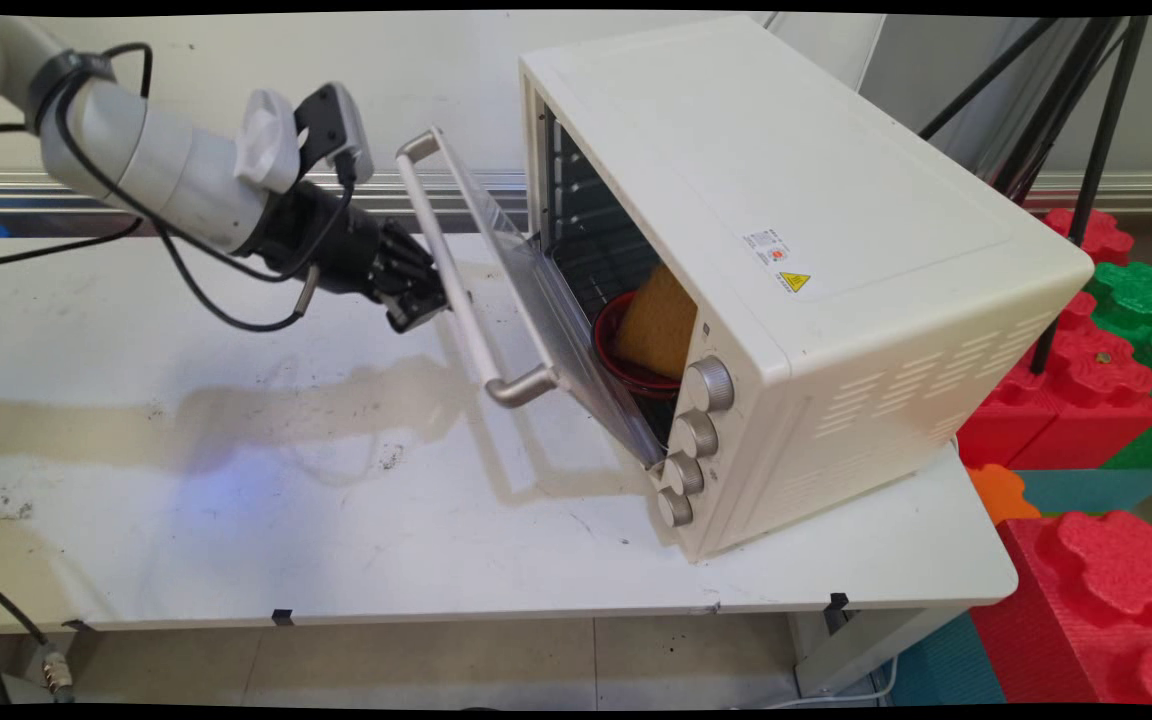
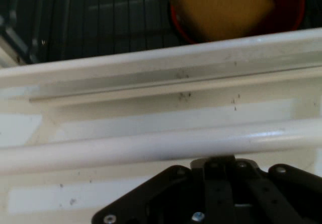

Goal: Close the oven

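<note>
The white tabletop [image 1: 236, 520] carries a cream toaster oven [image 1: 816, 260], set at an angle toward its right end with the cavity facing left and toward the camera. Four round metal knobs [image 1: 693, 435] run in a column down the near front corner.

The glass door [image 1: 556, 330], hinged along its lower edge, stands partly open — tilted out from the cavity, neither shut nor fully dropped. Its metal bar handle [image 1: 456, 270] runs across the free edge of the door; in the main view its long axis slopes from upper left to lower right.

Inside the cavity, a red bowl [image 1: 636, 355] rests on the rack and holds a yellow-brown sponge-like block [image 1: 658, 322]. In the hand view both appear beyond the door's edge, at upper right.

The black tool [image 1: 426, 290] comes in from the left and sits at the handle, near the middle of its length, on the side away from the oven. In the hand view the bar [image 2: 151, 146] crosses the frame from side to side just above the tool's linkage — the approach line is therefore square to the bar's long axis. The tool is neither spread nor pinching the bar: the fingers are shut.
</note>
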### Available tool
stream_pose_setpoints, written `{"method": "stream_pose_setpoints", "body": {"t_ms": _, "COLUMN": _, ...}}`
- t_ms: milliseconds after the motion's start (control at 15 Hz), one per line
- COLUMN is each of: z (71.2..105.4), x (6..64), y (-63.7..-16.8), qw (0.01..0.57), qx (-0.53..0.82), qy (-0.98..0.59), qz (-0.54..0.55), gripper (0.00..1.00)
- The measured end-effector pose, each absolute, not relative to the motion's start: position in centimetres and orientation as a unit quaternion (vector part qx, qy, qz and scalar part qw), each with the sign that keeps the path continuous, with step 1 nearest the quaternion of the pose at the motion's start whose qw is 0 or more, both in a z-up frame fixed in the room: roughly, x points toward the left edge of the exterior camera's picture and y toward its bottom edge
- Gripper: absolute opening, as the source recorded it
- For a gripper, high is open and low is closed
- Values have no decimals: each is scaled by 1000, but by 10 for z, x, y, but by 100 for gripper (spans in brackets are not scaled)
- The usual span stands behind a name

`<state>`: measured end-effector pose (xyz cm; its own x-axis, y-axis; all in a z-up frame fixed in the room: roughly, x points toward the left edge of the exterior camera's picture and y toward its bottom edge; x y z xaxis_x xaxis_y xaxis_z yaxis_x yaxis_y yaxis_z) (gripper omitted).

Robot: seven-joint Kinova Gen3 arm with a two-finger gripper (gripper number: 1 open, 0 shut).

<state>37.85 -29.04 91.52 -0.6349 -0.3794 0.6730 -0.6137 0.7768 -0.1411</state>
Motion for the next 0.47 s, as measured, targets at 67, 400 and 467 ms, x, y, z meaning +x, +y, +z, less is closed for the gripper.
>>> {"method": "stream_pose_setpoints", "body": {"t_ms": 67, "z": 918, "x": 376, "y": -293, "qw": 324, "qx": 278, "qy": -885, "qz": 182, "gripper": 0}}
{"method": "stream_pose_setpoints", "body": {"t_ms": 400, "z": 931, "x": 368, "y": -304, "qw": 331, "qx": 271, "qy": -885, "qz": 183, "gripper": 0}}
{"method": "stream_pose_setpoints", "body": {"t_ms": 467, "z": 932, "x": 367, "y": -306, "qw": 331, "qx": 271, "qy": -885, "qz": 183, "gripper": 0}}
